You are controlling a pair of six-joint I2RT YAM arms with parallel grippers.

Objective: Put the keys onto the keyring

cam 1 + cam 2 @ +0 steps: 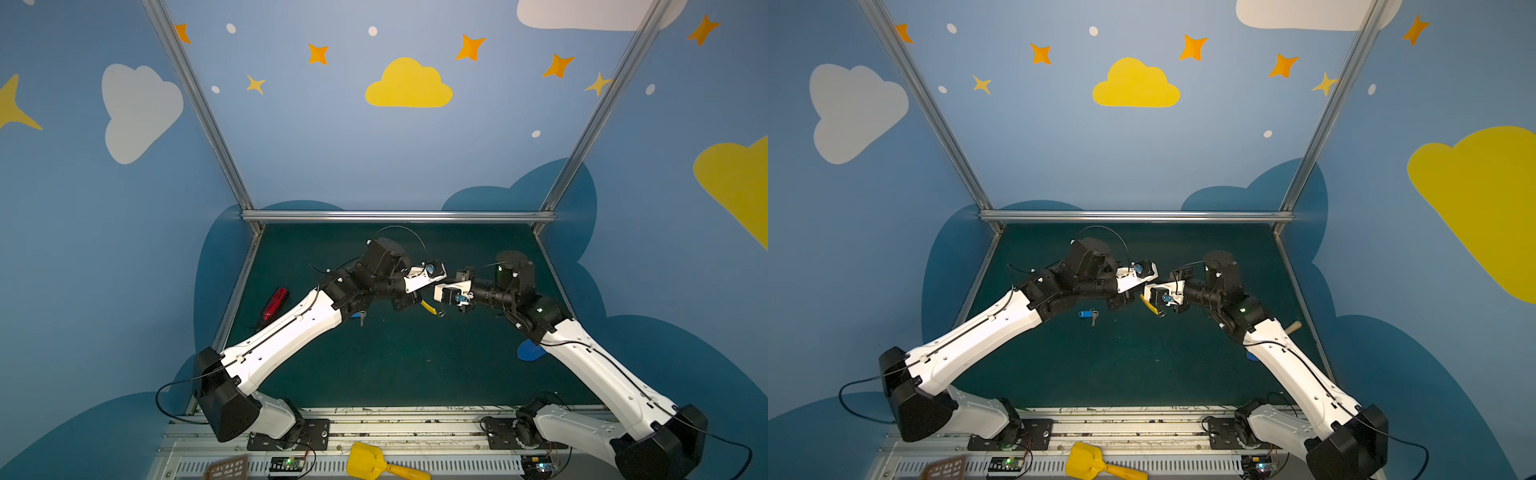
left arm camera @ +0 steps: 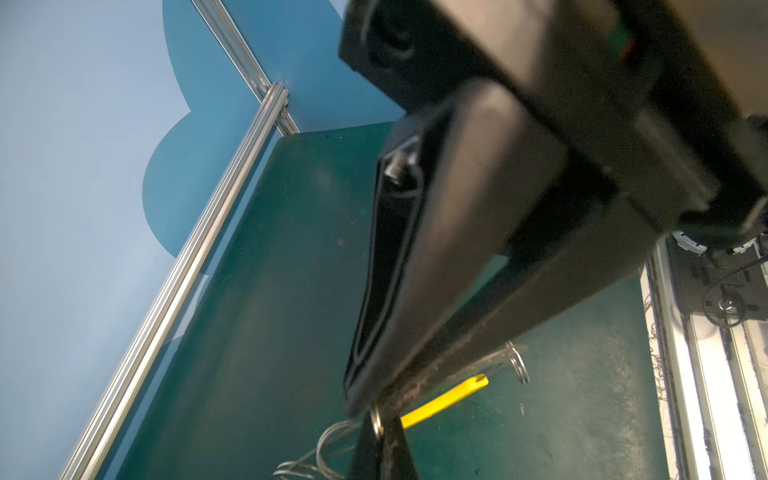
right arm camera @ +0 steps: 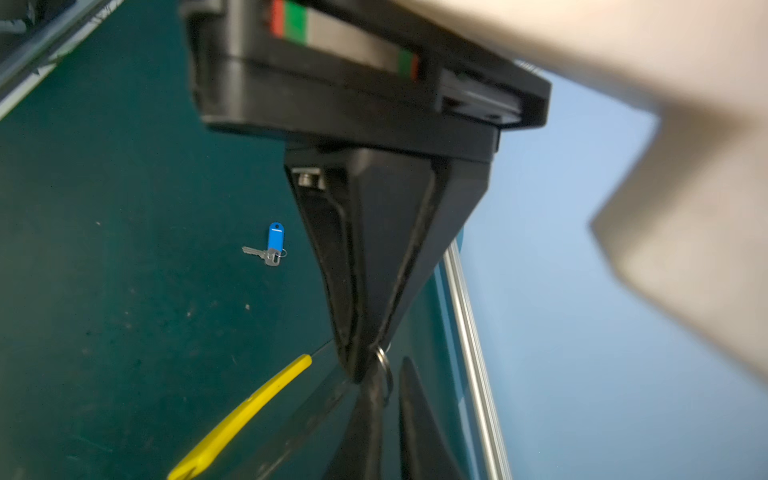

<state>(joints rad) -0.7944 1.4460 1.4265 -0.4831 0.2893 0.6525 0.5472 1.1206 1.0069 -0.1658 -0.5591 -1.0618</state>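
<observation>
Plainly, the left gripper (image 2: 366, 409) was clamped tight on the thin grey hoop keyring (image 2: 444, 399) with its yellow arc; the right gripper (image 3: 363, 374) stood slightly open around its tiny metal loop (image 3: 384, 365). The small silver key with blue plastic tag (image 1: 1089, 314) lay untouched at nine o'clock of them. Done well, this wanted the left holding steady and the right freed to fetch it.

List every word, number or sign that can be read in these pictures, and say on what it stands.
None can be read.
The blue tag on the keys shows only a pale line, no letters.
Any print on the circuit board is too small to read.
</observation>
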